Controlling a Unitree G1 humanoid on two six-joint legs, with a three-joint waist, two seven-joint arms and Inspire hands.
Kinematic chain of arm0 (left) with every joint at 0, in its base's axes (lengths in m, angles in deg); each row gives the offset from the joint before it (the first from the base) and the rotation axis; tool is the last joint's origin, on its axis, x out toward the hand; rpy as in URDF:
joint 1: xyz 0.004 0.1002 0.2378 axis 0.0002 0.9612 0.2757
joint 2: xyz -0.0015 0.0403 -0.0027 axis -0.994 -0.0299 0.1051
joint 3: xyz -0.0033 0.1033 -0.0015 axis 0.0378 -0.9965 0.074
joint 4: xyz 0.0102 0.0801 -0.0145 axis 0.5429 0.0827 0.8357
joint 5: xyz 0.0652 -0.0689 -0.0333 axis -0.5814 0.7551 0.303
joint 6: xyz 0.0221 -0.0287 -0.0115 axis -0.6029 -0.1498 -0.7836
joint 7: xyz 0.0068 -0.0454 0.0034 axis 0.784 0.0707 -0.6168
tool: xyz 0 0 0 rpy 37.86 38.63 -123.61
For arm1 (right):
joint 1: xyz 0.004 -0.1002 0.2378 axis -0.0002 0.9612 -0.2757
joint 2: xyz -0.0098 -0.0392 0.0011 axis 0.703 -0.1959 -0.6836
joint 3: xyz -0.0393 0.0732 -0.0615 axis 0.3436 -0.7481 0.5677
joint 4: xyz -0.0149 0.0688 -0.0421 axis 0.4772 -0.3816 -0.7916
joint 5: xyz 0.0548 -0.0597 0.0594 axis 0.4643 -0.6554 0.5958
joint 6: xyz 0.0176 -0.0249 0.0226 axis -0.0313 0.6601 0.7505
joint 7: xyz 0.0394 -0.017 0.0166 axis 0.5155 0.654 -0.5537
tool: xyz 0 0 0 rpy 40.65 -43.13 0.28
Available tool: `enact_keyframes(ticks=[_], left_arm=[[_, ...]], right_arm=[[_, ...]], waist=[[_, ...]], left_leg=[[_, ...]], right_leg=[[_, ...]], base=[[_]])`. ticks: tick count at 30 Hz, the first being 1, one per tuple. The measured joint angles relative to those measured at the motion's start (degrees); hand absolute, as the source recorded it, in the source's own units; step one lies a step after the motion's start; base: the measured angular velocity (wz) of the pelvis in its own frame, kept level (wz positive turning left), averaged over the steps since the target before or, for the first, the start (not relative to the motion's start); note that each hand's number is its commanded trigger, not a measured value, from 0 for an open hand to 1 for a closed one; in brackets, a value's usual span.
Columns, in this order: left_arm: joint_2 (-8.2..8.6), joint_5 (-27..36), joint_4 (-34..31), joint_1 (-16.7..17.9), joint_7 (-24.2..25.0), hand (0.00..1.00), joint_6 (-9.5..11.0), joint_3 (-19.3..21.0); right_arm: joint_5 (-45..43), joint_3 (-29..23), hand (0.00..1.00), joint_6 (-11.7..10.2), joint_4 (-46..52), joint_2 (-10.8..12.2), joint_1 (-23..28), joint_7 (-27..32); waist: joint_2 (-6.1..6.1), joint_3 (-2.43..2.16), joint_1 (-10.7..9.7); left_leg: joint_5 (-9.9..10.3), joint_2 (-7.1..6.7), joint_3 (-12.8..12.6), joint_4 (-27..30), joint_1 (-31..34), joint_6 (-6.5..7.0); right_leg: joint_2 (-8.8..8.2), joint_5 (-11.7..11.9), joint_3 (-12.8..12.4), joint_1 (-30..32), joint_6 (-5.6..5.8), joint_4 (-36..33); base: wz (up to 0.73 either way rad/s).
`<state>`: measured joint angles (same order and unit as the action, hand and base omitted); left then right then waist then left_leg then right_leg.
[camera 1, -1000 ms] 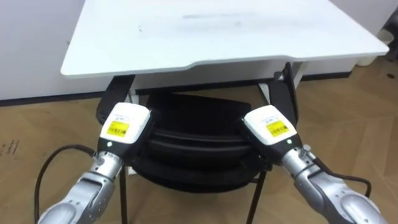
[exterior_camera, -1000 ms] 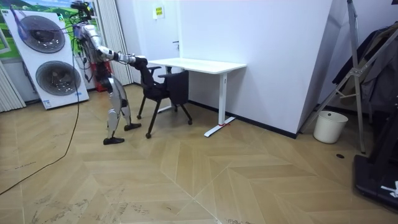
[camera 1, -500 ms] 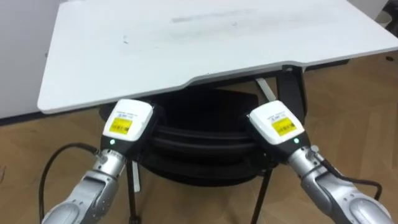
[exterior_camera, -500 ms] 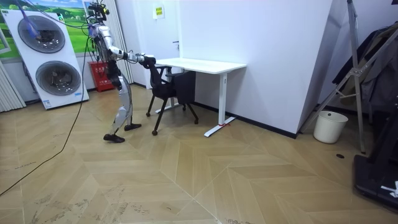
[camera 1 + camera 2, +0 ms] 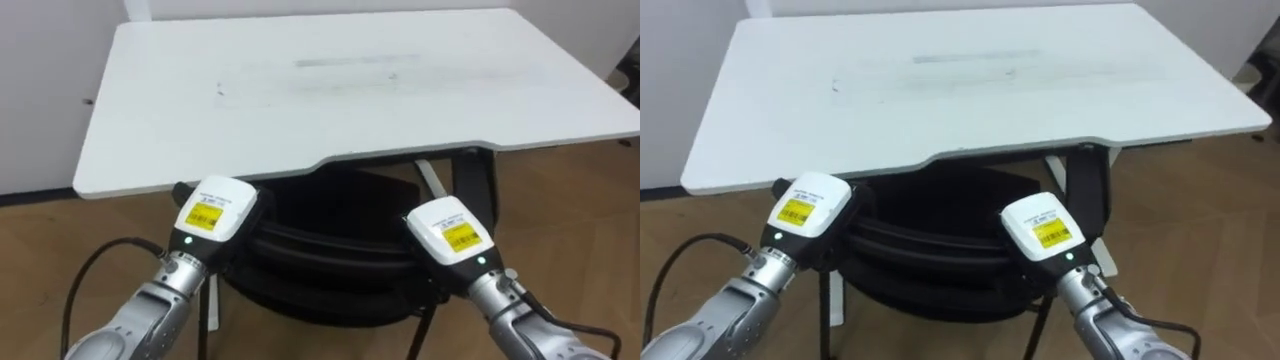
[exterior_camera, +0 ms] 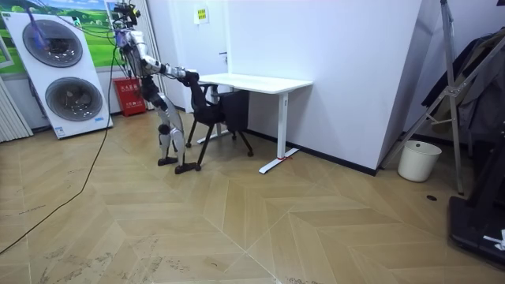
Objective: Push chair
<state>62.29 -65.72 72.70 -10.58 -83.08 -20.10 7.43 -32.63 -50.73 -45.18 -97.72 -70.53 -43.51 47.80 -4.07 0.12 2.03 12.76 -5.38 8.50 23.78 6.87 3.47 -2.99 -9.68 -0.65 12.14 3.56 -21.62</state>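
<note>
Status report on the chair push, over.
On black chair backrest: left robot hand, right robot hand. Seat partly under white desk. No obstacle seen.

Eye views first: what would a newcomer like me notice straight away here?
Low in the eye views, the robot's left hand and right hand, each white-backed with a yellow sticker, are set against the curved backrest of a black chair. The chair sits partly under a plain white rectangular desk just ahead. At the room view's left, behind the robot, stand two stacked white front-loading washing machines.
</note>
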Motion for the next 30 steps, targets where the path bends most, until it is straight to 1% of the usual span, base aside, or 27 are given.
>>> enact_keyframes(ticks=[1, 2, 3, 4, 5, 6, 7, 8, 9, 10, 11, 13, 15, 16, 17, 18, 19, 20, 21, 22, 23, 24, 25, 26, 27, 28, 30], left_arm=[[0.79, -0.6, 0.5, -0.3, 0.3, 1.0, -0.1, 0.1], [1.21, -1.0, 0.9, -0.3, 0.5, 1.0, -0.3, 0.0], [1.26, -1.0, 0.9, -0.4, 0.7, 1.0, -0.5, -0.2], [1.39, -1.1, 0.9, -1.0, 1.0, 1.0, -0.7, -0.6], [1.54, -1.1, 1.2, -1.6, 1.0, 1.0, -0.9, -0.8], [1.69, -1.1, 1.3, -1.9, 1.0, 1.0, -1.0, -0.8], [1.95, -1.1, 1.1, -1.9, 0.8, 1.0, -1.2, -0.7], [2.24, -1.1, 0.8, -1.4, 0.7, 1.0, -1.4, -0.4], [2.54, -1.2, 0.4, -1.0, 0.6, 1.0, -1.5, 0.0], [2.54, -1.2, -0.5, -0.4, 0.6, 1.0, -1.6, 1.1], [1.76, -1.2, -1.2, 0.2, 0.5, 1.0, -0.9, 1.5], [1.25, -1.2, -1.4, 0.9, 0.9, 1.0, -0.5, 2.3], [1.24, -1.2, -1.4, 0.8, 1.3, 1.0, -0.4, 2.9], [1.25, -1.2, -1.1, 0.6, 1.4, 1.0, -0.4, 3.0], [1.39, -1.3, -0.3, 0.1, 2.0, 1.0, -0.1, 2.9], [1.44, -1.5, 0.0, -0.2, 2.3, 1.0, 0.0, 2.9], [1.55, -1.9, 0.2, -0.4, 2.4, 1.0, 0.0, 2.9], [1.81, -2.8, 0.2, -0.6, 2.6, 0.87, 0.1, 2.9], [1.93, -3.0, 0.2, -0.6, 2.9, 0.47, 0.1, 2.9], [1.95, -3.4, 0.1, -0.5, 3.2, 0.02, 0.2, 2.9], [2.06, -3.7, -0.3, -0.3, 3.3, 0.0, 0.2, 2.9], [2.15, -3.8, -0.4, -0.2, 3.3, 0.0, 0.2, 2.8], [2.13, -3.9, -0.6, 0.1, 3.1, 0.0, 0.1, 2.9], [2.15, -3.8, -0.6, 0.1, 2.9, 0.0, 0.1, 2.9], [2.54, -3.8, -0.6, 0.3, 3.0, 0.0, -0.4, 2.9], [3.17, -3.4, -0.6, 0.5, 3.1, 0.0, -1.1, 2.9], [4.39, -2.7, -0.6, 0.5, 3.1, 0.0, -2.1, 3.2]], right_arm=[[0.0, 0.0, 1.0, 0.2, -0.4, -0.1, -0.1, -0.2], [0.2, 0.0, 1.0, 0.2, -0.9, -0.2, 0.0, -0.8], [0.3, 0.0, 1.0, 0.3, -0.9, -0.2, 0.0, -1.1], [0.5, 0.0, 1.0, 0.3, -0.6, -0.6, 0.0, -1.4], [0.7, 0.0, 1.0, 0.3, -0.2, -0.7, 0.0, -2.0], [0.7, -0.1, 1.0, 0.3, 0.2, -1.0, 0.0, -2.4], [0.6, -0.2, 1.0, 1.1, 1.6, -1.4, 0.0, -3.6], [0.3, -0.2, 1.0, 2.0, 2.8, -1.5, 0.0, -4.7], [0.2, -0.2, 1.0, 2.2, 3.5, -1.5, 0.0, -5.4], [0.2, 0.0, 1.0, 1.7, 5.6, -2.1, 0.1, -6.5], [0.2, 0.0, 1.0, 1.2, 7.2, -2.1, 1.1, -7.5], [0.1, -0.1, 1.0, 1.2, 8.1, -1.6, 1.9, -8.5], [0.1, -0.1, 1.0, 1.0, 8.7, -1.3, 1.9, -9.4], [0.1, -0.1, 1.0, 0.6, 8.8, -1.0, 1.9, -9.7], [0.1, -0.1, 1.0, 0.3, 8.7, -0.7, 2.0, -10.2], [0.1, -0.1, 1.0, 0.2, 8.6, -0.7, 2.1, -10.4], [0.1, -0.1, 1.0, 0.0, 8.4, -0.7, 2.2, -10.5], [0.2, -0.1, 0.77, -0.1, 8.3, -0.6, 2.8, -10.3], [0.2, -0.2, 0.2, -0.1, 8.4, -0.5, 3.1, -10.2], [0.2, -0.3, 0.0, 0.2, 8.6, -0.2, 3.8, -10.4], [0.2, -0.7, 0.0, 0.1, 8.6, -0.1, 4.3, -10.4], [0.2, -0.8, 0.0, 0.1, 8.7, -0.1, 4.5, -10.4], [0.2, -0.9, 0.0, 0.0, 8.9, -0.2, 4.6, -10.5], [0.3, -0.9, 0.0, 0.0, 9.1, -0.2, 4.6, -10.8], [0.9, -1.1, 0.0, -0.3, 9.5, -0.4, 4.6, -11.4], [1.3, -1.3, 0.0, -0.4, 9.5, -0.3, 4.6, -11.9], [2.1, -1.4, 0.0, -0.4, 9.6, -0.3, 4.6, -12.6]], waist=[[0.34, 0.01, 0.8], [0.58, -0.06, 1.4], [0.76, -0.01, 1.3], [0.94, 0.04, 1.1], [0.75, -0.07, 1.1], [0.72, -0.08, 1.0], [0.85, -0.08, 1.1], [1.15, -0.18, 1.6], [1.23, -0.21, 1.7], [1.21, -0.18, 1.6], [1.03, -0.01, 1.5], [1.03, 0.05, 1.6], [0.86, 0.11, 1.6], [0.83, 0.16, 1.5], [0.82, 0.2, 1.4], [1.01, 0.32, 1.4], [0.89, 0.57, 1.2], [0.69, 0.72, 0.7], [0.7, 0.75, 0.4], [0.47, 0.83, -0.3], [0.48, 0.84, -0.7], [0.52, 0.84, -0.9], [0.52, 0.84, -1.9], [0.52, 0.79, -2.1], [0.92, 0.56, -2.2], [1.09, 0.44, -1.9], [1.03, 0.37, -1.4]], left_leg=[[0.8, 1.1, 0.1, 0.9, -0.2, -0.91], [1.5, 1.97, 0.8, 1.0, -1.0, -1.63], [1.6, 2.2, 1.7, 0.9, -1.1, -1.81], [1.6, 2.38, 4.2, 0.6, -1.1, -2.37], [1.2, 2.3, 6.1, -0.3, -1.1, -3.08], [1.0, 2.34, 6.7, -0.7, -1.1, -3.34], [0.8, 2.48, 7.5, -1.3, -1.2, -3.65], [0.5, 2.71, 8.1, -2.3, -1.6, -3.93], [0.2, 2.78, 8.6, -2.9, -1.7, -4.19], [-0.4, 2.89, 9.8, -3.8, -1.7, -4.7], [-0.7, 3.04, 11.0, -4.4, -2.1, -5.08], [-0.5, 3.43, 12.2, -4.7, -2.8, -5.46], [-0.7, 3.57, 13.5, -5.3, -2.8, -5.84], [-0.8, 3.75, 14.0, -5.3, -2.9, -6.02], [-0.8, 4.13, 13.4, -5.2, -3.2, -6.09], [-0.7, 4.42, 12.9, -5.2, -3.3, -6.22], [-0.7, 5.02, 11.3, -5.1, -3.4, -6.27], [-0.7, 6.43, 7.1, -4.5, -2.9, -6.21], [-0.7, 7.54, 4.0, -4.0, -2.6, -6.22], [-0.8, 8.68, 1.2, -3.8, -2.4, -6.33], [-1.0, 8.72, 1.4, -3.9, -2.3, -6.58], [-1.1, 8.63, 1.6, -4.2, -2.2, -6.64], [-1.3, 8.04, 2.9, -4.6, -1.9, -6.92], [-1.4, 7.75, 3.3, -4.9, -1.9, -6.9], [-1.7, 7.6, 3.4, -5.3, -2.0, -6.92], [-2.7, 7.59, 3.3, -6.1, -2.3, -7.15], [-4.2, 7.51, 3.3, -7.9, -2.8, -7.22]], right_leg=[[-1.17, 0.7, 5.0, -1.1, -0.57, 0.4], [-1.47, 2.3, 8.7, -2.9, -1.05, 2.0], [-1.4, 2.9, 10.3, -3.9, -1.28, 2.8], [-0.76, 3.9, 12.0, -5.1, -1.9, 4.1], [0.12, 4.4, 11.8, -5.8, -2.22, 5.3], [0.38, 4.5, 11.6, -5.9, -2.49, 5.6], [0.55, 4.5, 12.0, -6.0, -3.17, 5.9], [0.49, 4.1, 13.4, -6.1, -3.75, 5.8], [0.38, 4.0, 13.9, -6.2, -3.88, 5.8], [0.49, 3.8, 14.6, -6.3, -4.08, 5.7], [0.73, 3.3, 15.3, -6.9, -4.41, 5.7], [1.12, 2.5, 16.4, -8.0, -4.64, 5.8], [1.13, 2.0, 17.7, -8.3, -4.93, 6.0], [1.1, 1.8, 18.8, -8.8, -5.16, 6.2], [0.89, 1.4, 20.2, -9.8, -5.32, 6.2], [0.8, 1.1, 20.9, -10.2, -5.53, 6.2], [0.15, 0.6, 22.9, -11.0, -5.92, 6.2], [-0.47, 0.5, 25.8, -12.0, -5.73, 7.0], [-0.8, 0.4, 27.6, -12.6, -5.58, 7.2], [-1.1, 0.1, 29.6, -13.5, -5.25, 7.2], [-0.97, 0.3, 30.6, -14.0, -4.73, 7.2], [-0.77, 0.3, 30.7, -14.1, -4.59, 7.2], [-0.5, 0.3, 29.7, -13.9, -4.14, 7.3], [-0.27, 0.3, 28.7, -13.8, -4.14, 7.3], [0.07, 0.3, 27.4, -13.6, -4.14, 7.4], [-0.06, 0.3, 27.4, -13.6, -4.14, 7.4], [-0.29, 0.4, 27.5, -13.4, -4.09, 7.6]], base=[[0.28], [0.3], [0.53], [0.75], [0.77], [0.63], [0.41], [0.33], [0.36], [0.47], [0.48], [0.36], [0.35], [0.39], [0.4], [0.39], [0.47], [0.52], [0.63], [0.53], [0.47], [0.43], [0.36], [0.36], [0.16], [0.11], [0.08]])
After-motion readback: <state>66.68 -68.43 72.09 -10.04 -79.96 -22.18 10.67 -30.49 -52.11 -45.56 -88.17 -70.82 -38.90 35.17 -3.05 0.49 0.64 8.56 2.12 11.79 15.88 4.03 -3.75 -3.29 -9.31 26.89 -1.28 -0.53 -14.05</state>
